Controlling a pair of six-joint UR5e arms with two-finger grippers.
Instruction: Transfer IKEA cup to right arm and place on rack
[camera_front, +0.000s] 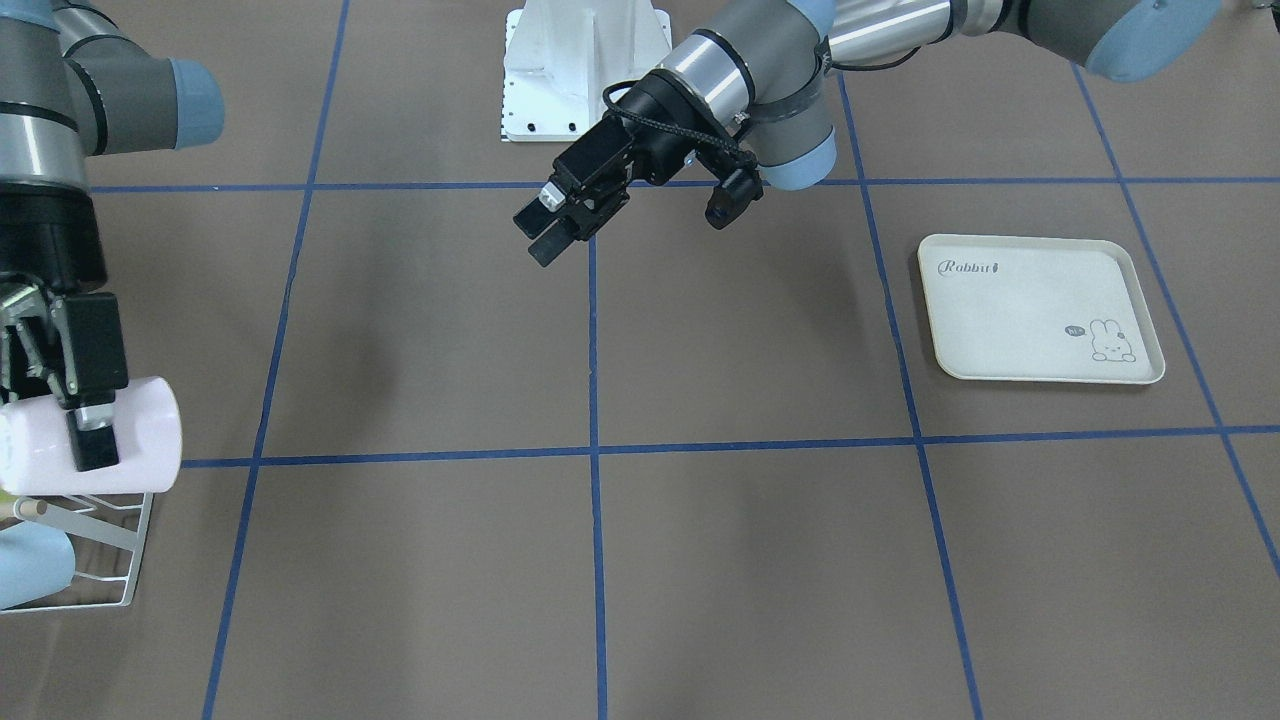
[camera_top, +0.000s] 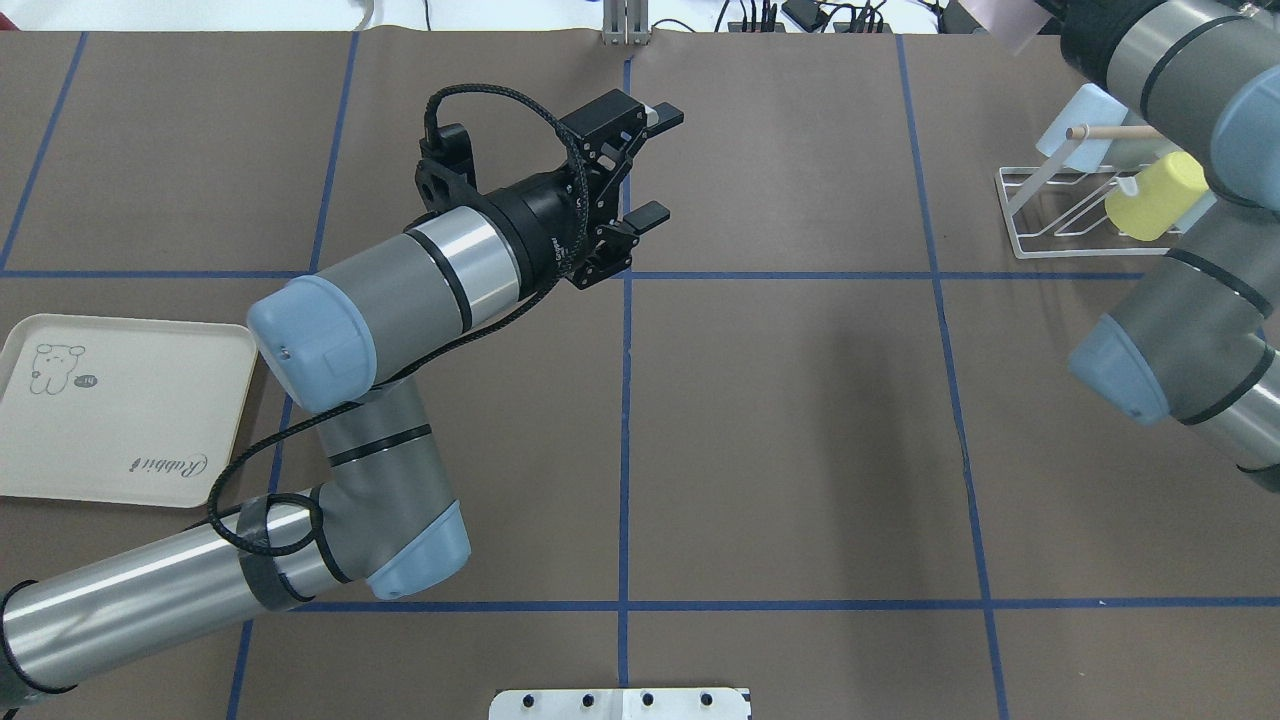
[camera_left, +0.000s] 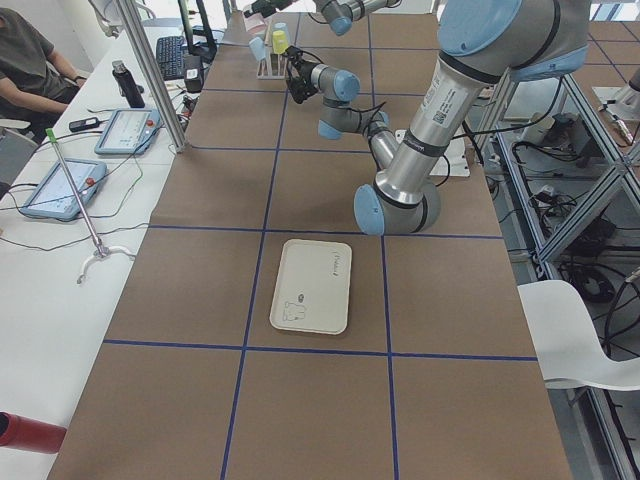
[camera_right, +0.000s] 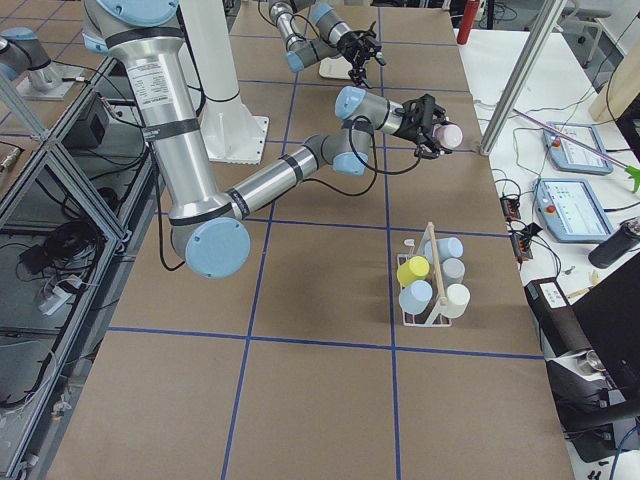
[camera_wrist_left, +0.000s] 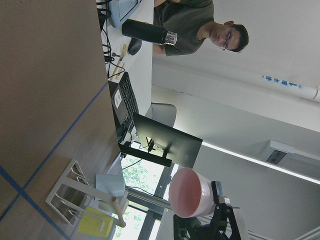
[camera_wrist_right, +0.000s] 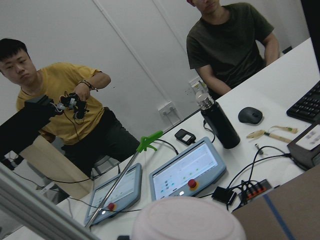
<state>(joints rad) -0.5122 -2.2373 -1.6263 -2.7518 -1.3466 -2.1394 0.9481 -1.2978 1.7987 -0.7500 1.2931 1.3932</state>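
The IKEA cup (camera_front: 140, 435) is pale pink and lies on its side in the air, with my right gripper (camera_front: 90, 440) shut on it. The exterior right view shows the cup (camera_right: 451, 133) well above the table and apart from the rack (camera_right: 432, 300). Just below the cup in the front view is the white wire rack (camera_front: 120, 560) with its wooden dowel. My left gripper (camera_front: 540, 235) hangs open and empty over the table's middle, also seen as the left gripper (camera_top: 660, 163) from overhead. The left wrist view looks into the cup's mouth (camera_wrist_left: 189, 192).
The rack (camera_top: 1030, 215) holds several cups, among them a yellow cup (camera_top: 1155, 195) and a light-blue cup (camera_top: 1075, 130). A cream rabbit tray (camera_front: 1040, 310) lies at my left. The white robot base (camera_front: 585, 70) stands at the table's edge. People sit at a side desk with tablets.
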